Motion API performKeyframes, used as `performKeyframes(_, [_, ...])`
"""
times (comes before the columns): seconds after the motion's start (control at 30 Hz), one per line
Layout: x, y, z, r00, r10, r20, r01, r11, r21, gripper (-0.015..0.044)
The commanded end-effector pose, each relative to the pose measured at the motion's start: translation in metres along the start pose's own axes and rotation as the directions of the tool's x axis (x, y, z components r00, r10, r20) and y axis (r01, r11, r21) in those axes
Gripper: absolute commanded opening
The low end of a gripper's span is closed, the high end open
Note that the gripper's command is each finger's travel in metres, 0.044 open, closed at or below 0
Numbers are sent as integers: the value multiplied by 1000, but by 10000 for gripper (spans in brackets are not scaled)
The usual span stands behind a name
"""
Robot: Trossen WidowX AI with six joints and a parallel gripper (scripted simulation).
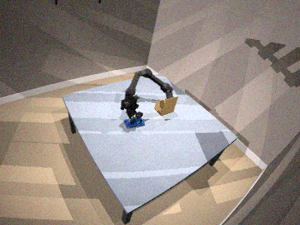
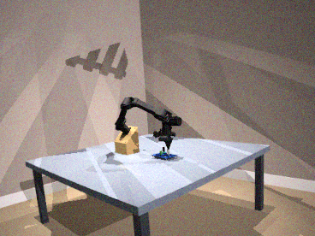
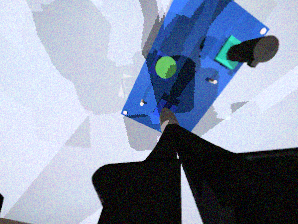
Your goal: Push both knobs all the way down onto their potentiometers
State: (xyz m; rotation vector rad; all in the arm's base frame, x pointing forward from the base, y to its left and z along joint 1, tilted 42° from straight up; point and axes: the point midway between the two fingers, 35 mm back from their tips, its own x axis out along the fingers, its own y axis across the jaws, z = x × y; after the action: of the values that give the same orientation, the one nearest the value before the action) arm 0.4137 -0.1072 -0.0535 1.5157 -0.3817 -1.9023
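Note:
The blue circuit board (image 1: 134,123) (image 2: 166,157) (image 3: 236,25) stands on the grey table (image 1: 163,155) (image 2: 128,179). In the wrist view a dark knob (image 3: 255,50) sticks out on its shaft from a teal potentiometer (image 3: 226,54) at the board's far right. A green round part (image 3: 166,67) sits near the board's middle. My gripper (image 3: 171,128) (image 1: 136,116) (image 2: 168,150) is shut with nothing between the fingers. Its closed tips point down onto the board's near edge, just below the green part. What lies under the tips is hidden.
A tan block (image 1: 166,106) (image 2: 127,143) stands on the table behind the board, beside the arm's base. The table edges are far from the board on all sides.

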Motion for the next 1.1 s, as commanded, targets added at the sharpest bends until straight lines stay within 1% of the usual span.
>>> performKeyframes(0.0, [15, 4, 0, 1000, -1, 7, 1, 1000, 21, 0])
performKeyframes(1.07, [19, 4, 0, 1000, -1, 7, 1, 1000, 21, 0])
